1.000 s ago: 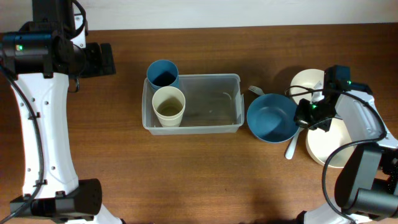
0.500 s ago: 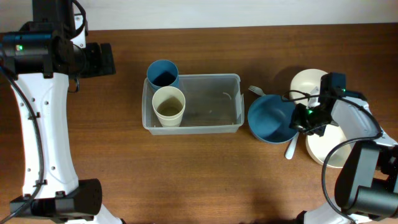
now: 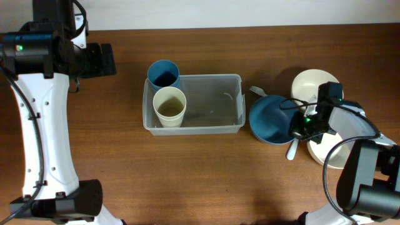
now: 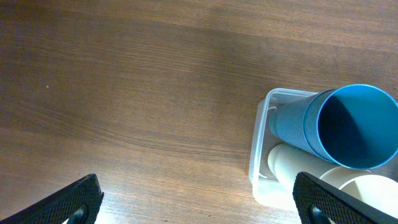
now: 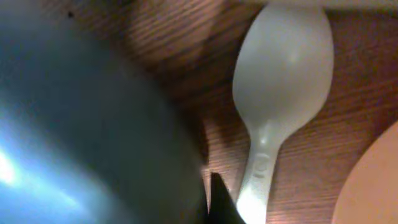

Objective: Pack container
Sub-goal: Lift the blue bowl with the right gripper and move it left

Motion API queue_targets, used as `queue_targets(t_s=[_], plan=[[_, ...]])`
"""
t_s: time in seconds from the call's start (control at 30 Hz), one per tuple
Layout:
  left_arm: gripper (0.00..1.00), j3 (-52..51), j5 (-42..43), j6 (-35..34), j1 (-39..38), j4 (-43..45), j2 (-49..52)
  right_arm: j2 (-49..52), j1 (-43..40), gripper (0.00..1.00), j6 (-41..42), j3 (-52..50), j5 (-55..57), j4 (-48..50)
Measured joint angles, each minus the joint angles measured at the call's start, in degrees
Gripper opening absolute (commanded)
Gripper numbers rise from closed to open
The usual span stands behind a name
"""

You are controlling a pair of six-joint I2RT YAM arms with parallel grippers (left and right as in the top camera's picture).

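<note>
partly cropped, left end effector (image 4: 204, 202) spread, right end effector (image 3: 299, 130) pressed together, bowl (image 5: 81, 124) blurred

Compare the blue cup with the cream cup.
Colour: the blue cup is blue, the cream cup cream. Place: the blue cup's mouth overhangs the far rim of the container; the cream cup's mouth lies inside the rim. Both are mouth-up at the container's left end.
</note>
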Motion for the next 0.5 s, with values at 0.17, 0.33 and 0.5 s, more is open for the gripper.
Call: queue_targets(t_s=[0.17,0.33,0.5], plan=[[1.0,0.0,0.0,0.0,0.0,0.0,0.0,0.0,0.0,0.04,0.17,-0.17,-0.15,0.13],[1.0,0.0,0.0,0.0,0.0,0.0,0.0,0.0,0.0,0.04,0.31,-0.17,-0.44,0.11],[1.0,0.0,0.0,0.0,0.0,0.0,0.0,0.0,0.0,0.04,0.31,0.37,-0.94,-2.08]])
